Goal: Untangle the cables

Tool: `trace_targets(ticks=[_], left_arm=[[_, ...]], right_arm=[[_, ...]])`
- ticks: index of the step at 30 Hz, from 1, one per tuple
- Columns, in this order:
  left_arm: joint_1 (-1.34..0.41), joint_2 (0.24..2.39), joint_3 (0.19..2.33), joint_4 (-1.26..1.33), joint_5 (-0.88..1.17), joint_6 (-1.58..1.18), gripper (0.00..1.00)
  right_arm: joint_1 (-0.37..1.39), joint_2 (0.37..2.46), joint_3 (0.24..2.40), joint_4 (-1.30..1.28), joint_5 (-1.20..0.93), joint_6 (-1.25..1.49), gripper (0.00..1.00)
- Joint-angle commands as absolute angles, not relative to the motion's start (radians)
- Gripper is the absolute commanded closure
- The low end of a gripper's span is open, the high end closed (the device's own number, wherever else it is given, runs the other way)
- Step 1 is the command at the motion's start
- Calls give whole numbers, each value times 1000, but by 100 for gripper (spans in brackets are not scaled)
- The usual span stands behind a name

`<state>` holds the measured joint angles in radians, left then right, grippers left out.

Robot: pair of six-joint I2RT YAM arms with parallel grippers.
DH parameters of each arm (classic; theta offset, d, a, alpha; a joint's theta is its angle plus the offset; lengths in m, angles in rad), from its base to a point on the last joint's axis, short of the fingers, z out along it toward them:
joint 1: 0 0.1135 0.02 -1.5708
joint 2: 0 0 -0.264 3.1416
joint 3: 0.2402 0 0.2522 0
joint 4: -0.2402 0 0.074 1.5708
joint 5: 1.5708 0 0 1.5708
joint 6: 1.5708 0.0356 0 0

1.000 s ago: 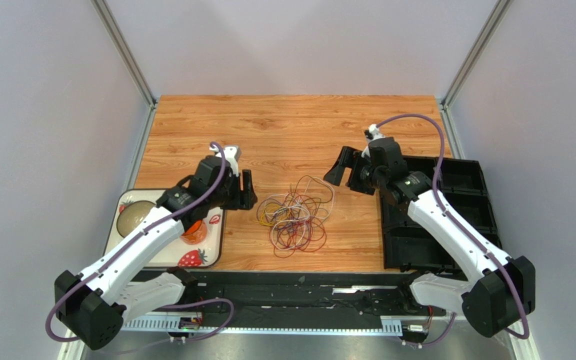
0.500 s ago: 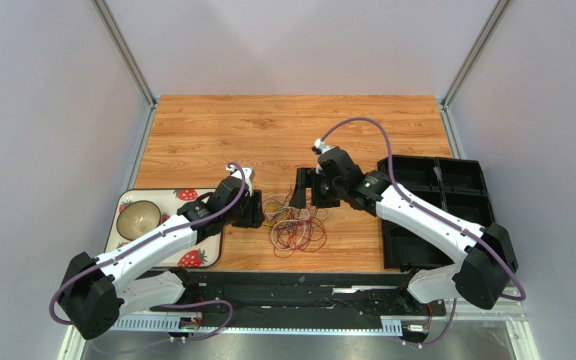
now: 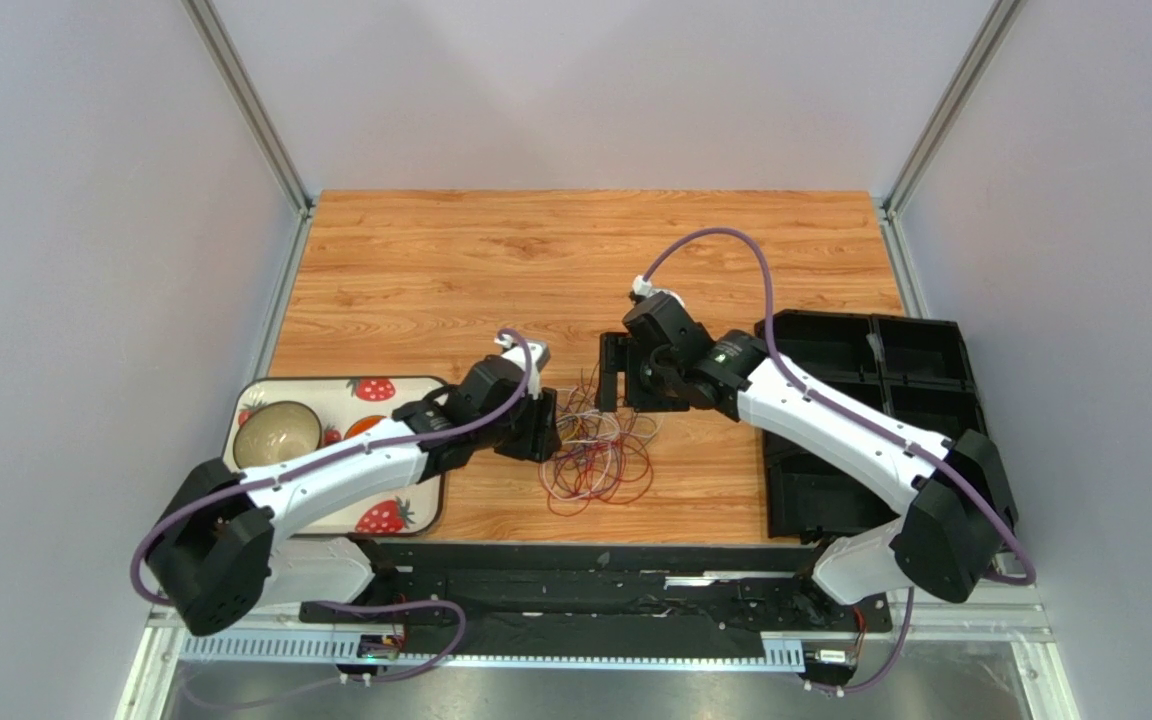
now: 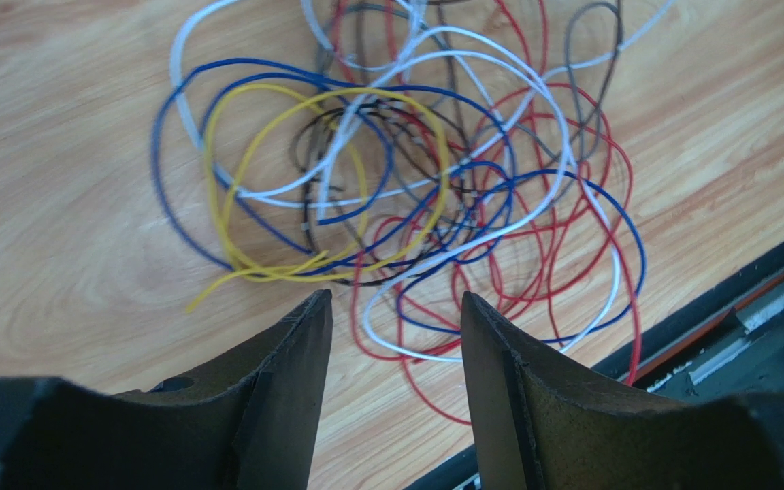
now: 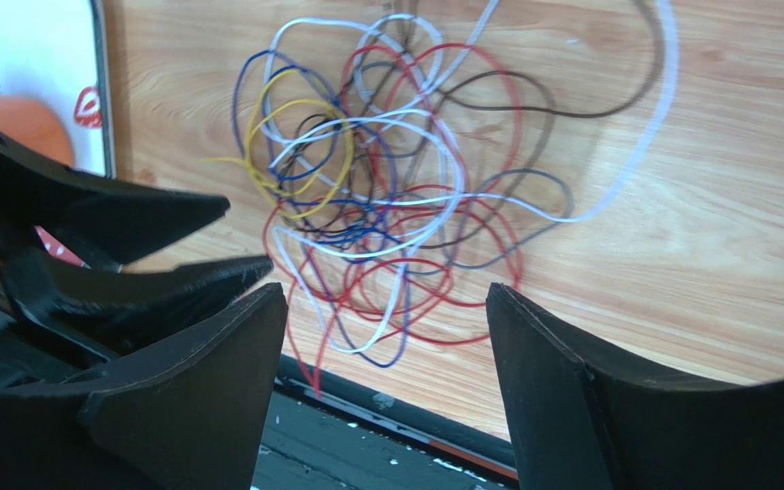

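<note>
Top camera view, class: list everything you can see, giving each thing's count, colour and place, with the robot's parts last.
cables: one tangled pile; red, white, yellow, blue, grey, dark; middle of the table
table: one; light brown wood; under everything
tray: one; white with red strawberries; near left of the table
bowl: one; beige; on the tray
bin: one; black, with compartments; right of the table
left gripper: one; black, open; at the pile's left edge
right gripper: one; black, open; at the pile's far edge

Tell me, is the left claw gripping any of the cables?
No, the left claw is open in its wrist view, its fingers apart and nothing pinched, with the cables lying loose on the wood beyond them.
</note>
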<state>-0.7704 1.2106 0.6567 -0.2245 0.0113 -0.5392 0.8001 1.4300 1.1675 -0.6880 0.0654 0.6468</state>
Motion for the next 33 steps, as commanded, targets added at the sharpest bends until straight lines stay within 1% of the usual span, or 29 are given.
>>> trace_targets(ticks=[1,2,7,17,19,21,24,29,30,31,32,33], left_arm=[[-844,1296,752,-179,2,-476,42],[-854,1310,770,-183,2,-476,42],[-914,1403,837,-228,-153,-486,43],[-916,1470,880,-262,-212,-471,44],[-916,1476,888,-265,-213,-466,53],[-916,1486,900,-275,-207,-465,58],[-916,1480,910,-290,-195,-469,60],[-917,1466,893,-282,-192,-479,78],[-917,1473,896,-285,-193,-477,90],[-917,1477,900,-293,-195,-479,97],[-917,1479,903,-296,-195,-477,100],[-917,1482,907,-298,-198,-477,100]], right_arm=[[753,1336,1152,-738,141,647,24],[747,1310,1141,-738,143,646,24],[716,1249,1072,-736,137,641,23],[706,1204,1023,-738,123,618,23],[706,1201,1019,-736,120,618,23],[706,1200,1009,-736,118,617,23],[704,1195,996,-735,114,617,23],[704,1189,977,-726,110,618,23],[703,1189,974,-724,110,617,23],[703,1190,973,-724,107,617,23],[704,1192,974,-723,107,617,23],[704,1193,974,-723,106,617,23]])
